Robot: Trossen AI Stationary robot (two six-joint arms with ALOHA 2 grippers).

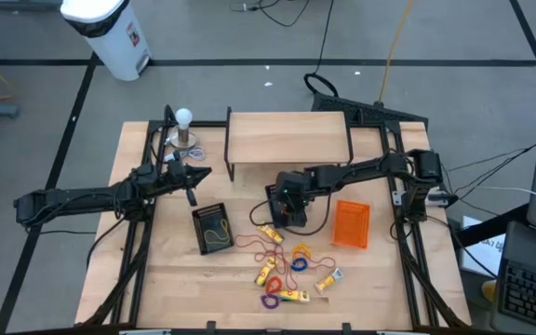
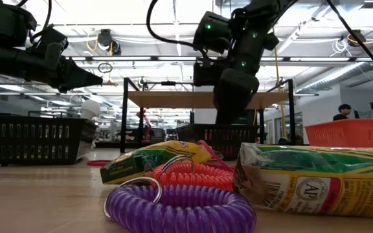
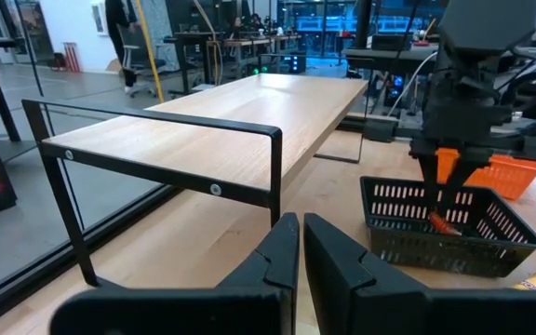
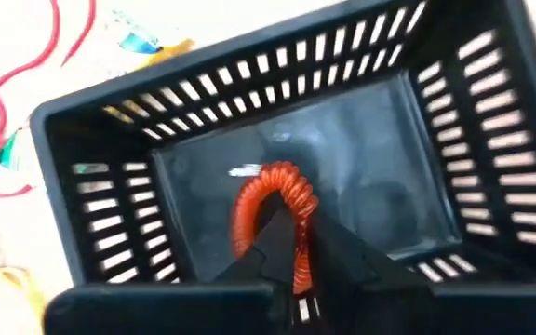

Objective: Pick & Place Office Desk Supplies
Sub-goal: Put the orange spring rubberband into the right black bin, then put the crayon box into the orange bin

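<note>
**Coil at risk of clinging to the fingers over the black basket**

The right gripper (image 4: 291,247) is hanging inside the black slotted basket (image 4: 110,130), its fingers pinching an orange spiral coil (image 4: 268,200) just above the basket floor. The likeliest trouble, in my judgement, is the springy coil snagging on a fingertip as the jaws part and riding back out with the arm. It could also hook through a wall slot, since the loops are thin enough to catch there. A lift begun before the coil is free might drag or tip the light basket.

The left gripper (image 3: 301,256) is waiting with its fingers together, near the wooden shelf riser (image 3: 249,112) and well apart from the work.

The remaining supplies are lying loose on the table (image 1: 156,279): a purple coil (image 2: 180,207), a red coil (image 2: 193,173) and yellow crayon packets (image 2: 316,178), tangled close together. The next pick may therefore lift two items at once. A second black basket (image 1: 211,226) and an orange basket (image 1: 351,224) are sitting nearby.
</note>
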